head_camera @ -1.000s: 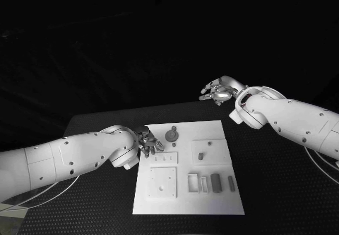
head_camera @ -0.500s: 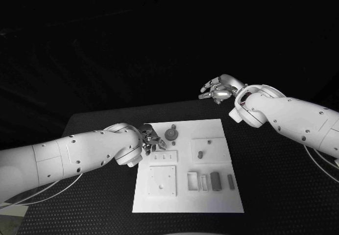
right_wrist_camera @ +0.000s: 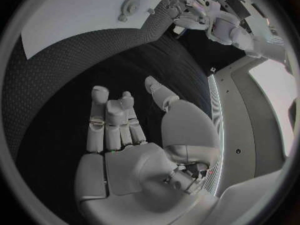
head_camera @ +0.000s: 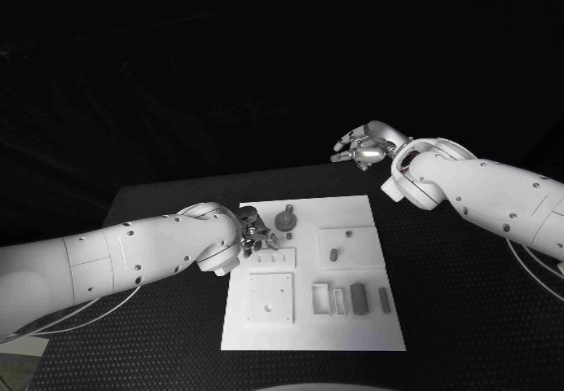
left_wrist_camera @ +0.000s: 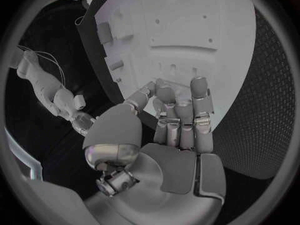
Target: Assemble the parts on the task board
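Two arms reach over the black worktop (head_camera: 141,342). White task board (head_camera: 315,334) lies mid-worktop, small grey parts (head_camera: 359,300) set on it. Left robot hand (head_camera: 255,234) hovers at its far left edge, fingers closed on a small part. Right robot hand (head_camera: 362,149) hangs beyond the far edge, open, empty.

You have a black table (head_camera: 153,326) in front of you, its top covered in a fine dotted, woven-looking texture that also shows in the left wrist view (left_wrist_camera: 265,110) and the right wrist view (right_wrist_camera: 81,70). Directly on it lies the white task board (head_camera: 308,342), a flat rectangular plate set roughly in the middle, its long sides running away from you and its near edge well inside the table's front. The dark tabletop shows on both sides of the board.
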